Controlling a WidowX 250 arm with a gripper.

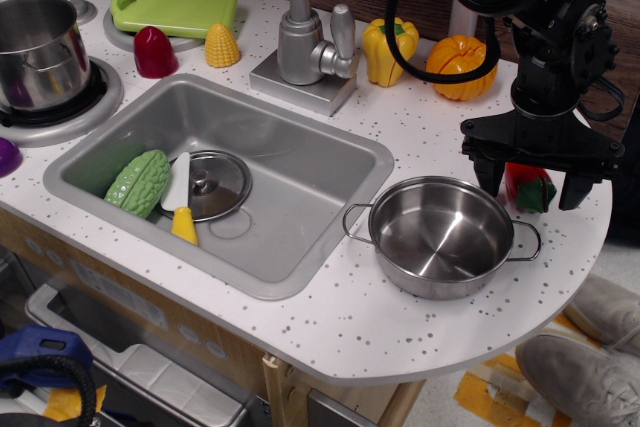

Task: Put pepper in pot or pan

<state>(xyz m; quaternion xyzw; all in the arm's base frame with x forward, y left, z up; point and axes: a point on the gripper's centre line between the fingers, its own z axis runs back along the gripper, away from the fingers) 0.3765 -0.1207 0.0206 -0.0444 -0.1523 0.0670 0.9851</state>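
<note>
Nearest to us on the desk (pixel 330 317) stands the pan (pixel 440 237), shallow, steel, two-handled and with nothing in it. Just behind its right rim lies the pepper (pixel 527 187), red with a dark green end, resting on the desk surface. The end effector (pixel 532 183) hangs directly over it, its two dark fingers (pixel 488 169) spread wide, one on each side of the pepper; we cannot tell whether either finger touches it, and nothing is held.

We judge the step in hand to be the grasp. To do it well, we would lower the fingers until they bracket the pepper's widest part, keep the left finger clear of the pan rim, close gently on the glossy plastic, lift straight up, then carry it the short way over the pan before letting go.

Counted, near to far: one pan; one red pepper; in the sink (pixel 300 247) one green bumpy vegetable (pixel 138 183), one pot lid (pixel 212 185) and one small yellow piece (pixel 184 225); one faucet (pixel 305 42); one yellow pepper (pixel 388 50); one ribbed orange vegetable (pixel 462 67); one corn piece (pixel 221 45); one dark red piece (pixel 155 52); one green cutting board (pixel 172 7); two steel pots (pixel 38 52) on the stove at far left.
</note>
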